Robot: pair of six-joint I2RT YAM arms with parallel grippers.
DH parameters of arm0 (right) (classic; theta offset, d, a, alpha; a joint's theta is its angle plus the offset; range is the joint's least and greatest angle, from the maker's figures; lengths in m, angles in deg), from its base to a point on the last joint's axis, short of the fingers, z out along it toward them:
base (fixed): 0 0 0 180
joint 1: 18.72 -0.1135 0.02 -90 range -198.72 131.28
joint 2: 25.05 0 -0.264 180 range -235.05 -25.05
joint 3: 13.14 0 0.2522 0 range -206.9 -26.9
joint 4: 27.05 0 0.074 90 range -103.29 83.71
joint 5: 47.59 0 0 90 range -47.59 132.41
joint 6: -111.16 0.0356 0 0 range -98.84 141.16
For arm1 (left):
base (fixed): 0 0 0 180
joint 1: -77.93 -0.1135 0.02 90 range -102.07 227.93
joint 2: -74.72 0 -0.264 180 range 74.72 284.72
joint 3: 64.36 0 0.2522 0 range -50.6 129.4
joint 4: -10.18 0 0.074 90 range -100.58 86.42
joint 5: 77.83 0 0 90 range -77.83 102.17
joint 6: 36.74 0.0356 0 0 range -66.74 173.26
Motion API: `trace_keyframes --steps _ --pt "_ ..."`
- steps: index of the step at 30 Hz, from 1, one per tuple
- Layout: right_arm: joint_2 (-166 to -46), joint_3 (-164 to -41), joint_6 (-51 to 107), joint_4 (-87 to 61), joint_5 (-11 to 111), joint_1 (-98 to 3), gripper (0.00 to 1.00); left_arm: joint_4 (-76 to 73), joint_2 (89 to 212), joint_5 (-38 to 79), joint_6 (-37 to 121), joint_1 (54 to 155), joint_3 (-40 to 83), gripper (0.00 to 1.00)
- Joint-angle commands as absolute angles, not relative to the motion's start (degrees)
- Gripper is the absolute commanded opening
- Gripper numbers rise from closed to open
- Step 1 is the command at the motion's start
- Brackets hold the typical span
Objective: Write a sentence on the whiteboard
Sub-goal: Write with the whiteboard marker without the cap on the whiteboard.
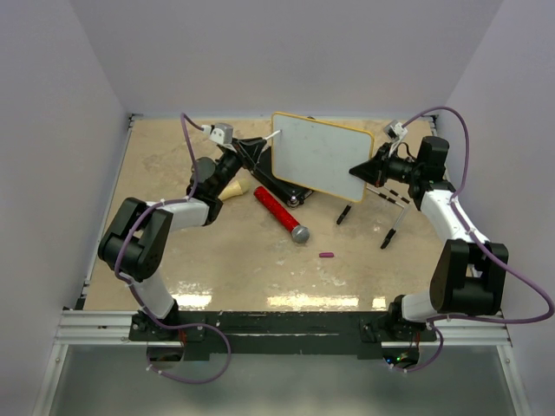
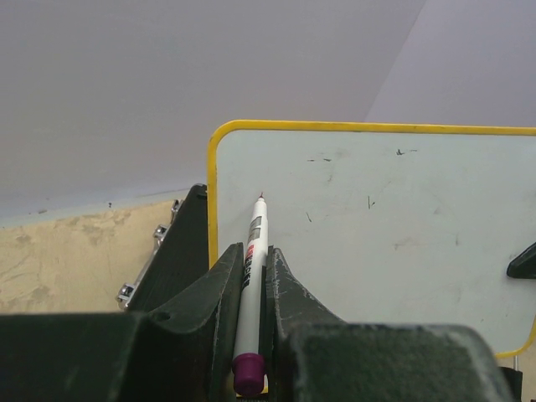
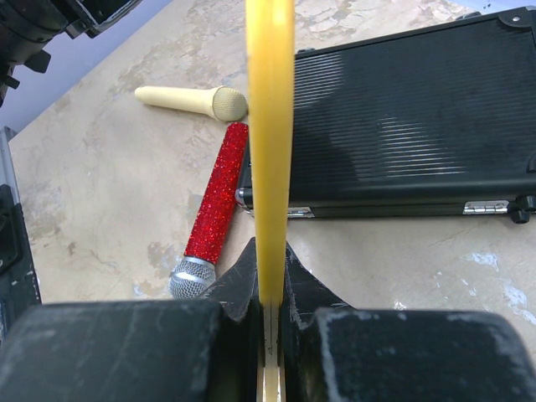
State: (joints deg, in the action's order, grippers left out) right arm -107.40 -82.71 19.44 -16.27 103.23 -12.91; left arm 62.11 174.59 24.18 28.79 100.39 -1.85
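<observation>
Here the right gripper (image 3: 270, 258) clamps the whiteboard's (image 2: 394, 251) right edge; the left gripper (image 2: 255, 260), pinching a marker (image 2: 250, 280), sits at its left side.

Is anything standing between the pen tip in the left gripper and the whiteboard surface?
Nothing visible does. The left gripper holds the pen with its tip at the upper left corner of the whiteboard, over bare white surface. The right gripper clamps the board's opposite edge, away from the tip.

The whiteboard (image 1: 321, 156) is lifted off the worktop near the middle of its far edge, tilted with its face toward the near edge. It has rounded corners and a thin yellow rim, and its white surface shows only faint dark specks. The right fingers (image 3: 239, 280) pinch its right edge.
</observation>
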Motion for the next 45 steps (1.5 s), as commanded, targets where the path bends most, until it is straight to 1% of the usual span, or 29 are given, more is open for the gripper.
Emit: trace_keyframes --steps 1,23,31,45 --pt "-108.1 -84.4 17.8 -15.1 102.7 -13.0 0.0 63.6 175.1 24.4 29.0 99.8 -0.4 0.0" --pt "-108.2 -84.3 17.9 -15.3 102.7 -13.0 0.0 63.8 175.4 25.4 28.1 99.8 -0.9 0.0" --pt "-108.2 -84.3 18.0 -15.3 102.8 -13.0 0.0 64.6 176.1 27.4 27.2 100.0 0.0 0.0" --pt "-108.2 -84.4 18.0 -15.3 102.9 -12.9 0.0 62.2 176.8 29.3 27.5 100.3 0.7 0.0"
